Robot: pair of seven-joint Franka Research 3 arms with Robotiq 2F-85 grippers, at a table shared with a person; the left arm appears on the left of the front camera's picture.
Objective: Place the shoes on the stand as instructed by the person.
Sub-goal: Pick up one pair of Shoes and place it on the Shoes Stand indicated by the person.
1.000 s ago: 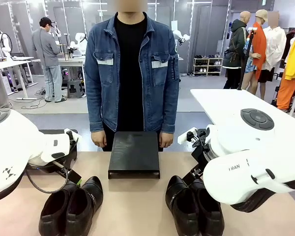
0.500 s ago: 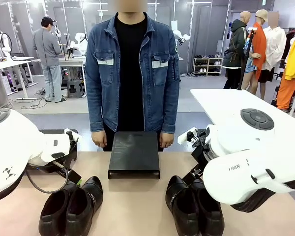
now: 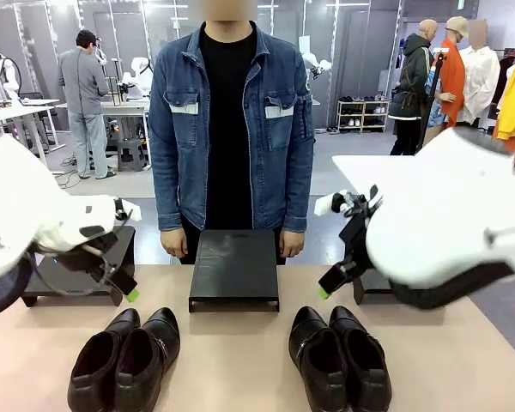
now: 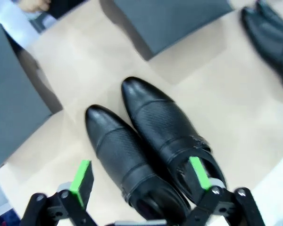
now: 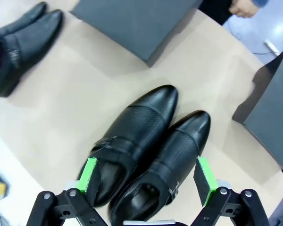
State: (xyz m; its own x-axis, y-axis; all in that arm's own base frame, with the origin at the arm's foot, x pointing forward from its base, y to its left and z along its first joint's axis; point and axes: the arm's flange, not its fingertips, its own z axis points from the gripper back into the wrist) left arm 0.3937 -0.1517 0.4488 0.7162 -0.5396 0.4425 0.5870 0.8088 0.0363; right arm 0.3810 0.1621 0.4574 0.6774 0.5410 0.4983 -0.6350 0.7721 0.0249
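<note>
Nearest us, both pairs of shoes sit on the tabletop (image 3: 232,369), toes pointing far: the left pair (image 3: 124,360) at near left, the right pair (image 3: 339,359) at near right. In each pair the two shoes lie side by side and touching. Nothing is lifted yet. The left hand (image 4: 140,175) hangs above the left pair with its fingers spread wide and empty; its wrist view looks down through the gap at both shoes. The right hand (image 5: 146,179) hangs likewise above the right pair, fingers wide apart, gripping nothing. Beyond the shoes, at the middle of the tabletop, the black stand (image 3: 234,268) has a bare top. A further dark platform (image 3: 43,283) stands at far left behind the left arm and another (image 5: 269,108) at far right; we see no shoes on them either. At the far edge the person (image 3: 232,129) stands behind the middle stand, arms down, hands at the sides, with no pointing that we can make out. We judge the task at its start: four shoes to move, none placed, and which stand takes which pair not yet signalled.
</note>
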